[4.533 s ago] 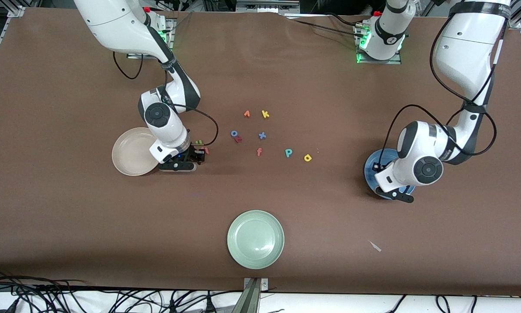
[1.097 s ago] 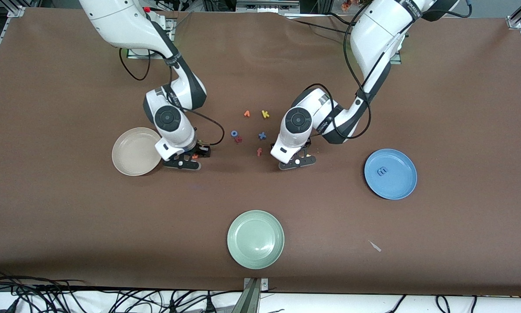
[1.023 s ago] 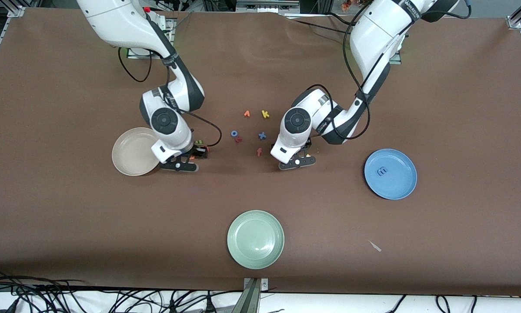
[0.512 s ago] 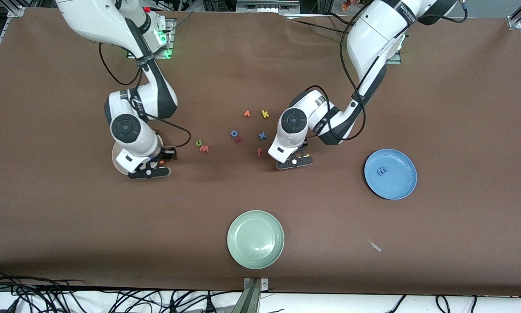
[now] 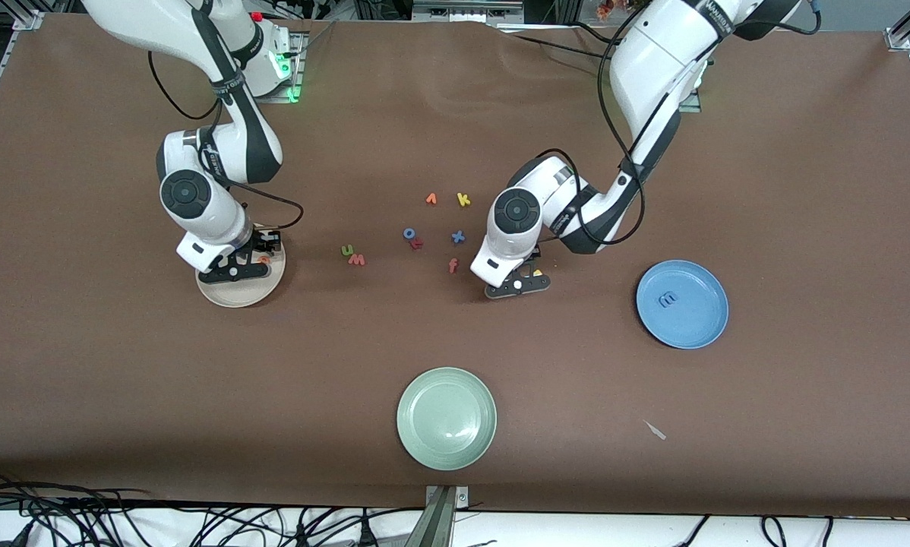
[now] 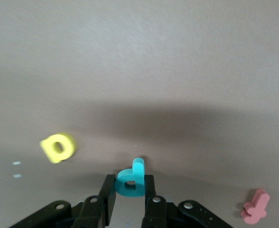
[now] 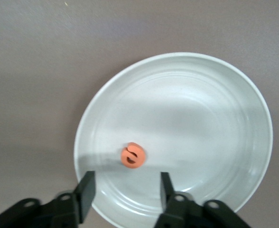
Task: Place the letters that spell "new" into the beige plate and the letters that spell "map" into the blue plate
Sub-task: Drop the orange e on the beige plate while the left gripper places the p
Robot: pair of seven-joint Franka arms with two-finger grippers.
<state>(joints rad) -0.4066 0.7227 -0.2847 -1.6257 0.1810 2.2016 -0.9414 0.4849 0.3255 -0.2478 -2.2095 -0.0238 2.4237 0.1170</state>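
The beige plate (image 5: 231, 292) (image 7: 201, 95) lies toward the right arm's end of the table. The orange e (image 5: 263, 260) (image 7: 133, 155) rests in it. My right gripper (image 5: 265, 249) (image 7: 125, 183) hangs open just above the plate, with the e free of its fingers. The green n (image 5: 347, 249) and the red w (image 5: 356, 260) lie on the table beside the plate. My left gripper (image 5: 531, 267) (image 6: 130, 179) is down at the table, shut on the teal p (image 6: 132, 179). The yellow a (image 5: 537, 272) (image 6: 58, 147) lies close by. The lavender m (image 5: 666, 299) sits in the blue plate (image 5: 694, 327).
Loose letters lie mid-table: a red f (image 5: 453, 265) (image 6: 255, 207), a blue x (image 5: 458, 237), a blue o (image 5: 409, 233), a red piece (image 5: 417, 243), an orange v (image 5: 431, 199) and a yellow k (image 5: 463, 200). A pale green plate (image 5: 446, 418) sits nearest the front camera.
My right gripper carried the orange e from beside the n and w to over the beige plate and opened; the e now lies in the plate. My left gripper shut on the teal p.
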